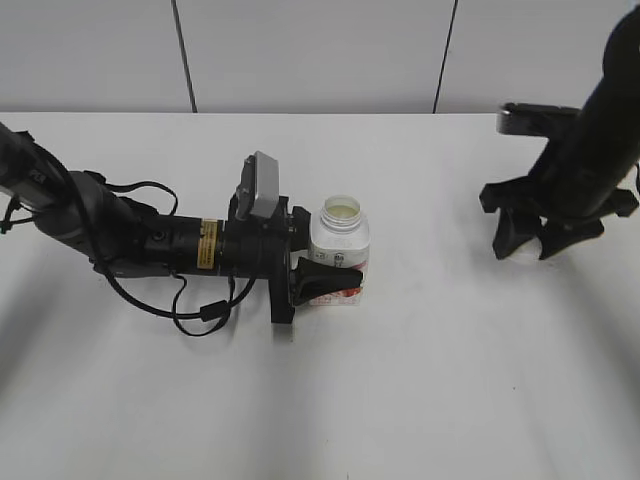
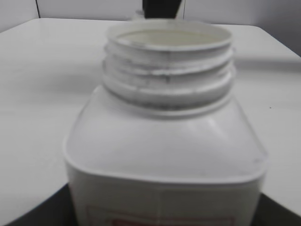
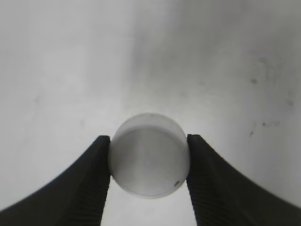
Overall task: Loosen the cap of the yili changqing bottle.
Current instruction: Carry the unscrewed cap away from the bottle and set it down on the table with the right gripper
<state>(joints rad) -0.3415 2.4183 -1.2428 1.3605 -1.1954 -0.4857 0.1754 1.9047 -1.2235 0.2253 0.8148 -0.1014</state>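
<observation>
Two grippers, each grasping one part.
Left gripper [image 1: 325, 280] clamps the uncapped bottle [image 1: 339, 250]; right gripper [image 3: 148, 162] pinches the cap [image 3: 149, 156], well apart.

Cap [image 3: 149, 161] lies well right of the bottle [image 1: 339, 240].

No legible text anywhere. Held in the left gripper [image 1: 318, 268]: the yili changqing bottle [image 1: 340, 250], with a pink-red label, its printing too small and blurred to read. Behind that gripper, on the left arm: a yellow sticker [image 1: 207, 243], with dark marks, possibly lettering, unreadable. In the left wrist view, only the label's top edge [image 2: 160, 220], red outlines, no characters made out. Between the right gripper's [image 3: 148, 162] fingers: the cap [image 3: 149, 156], plain white, unmarked.
</observation>
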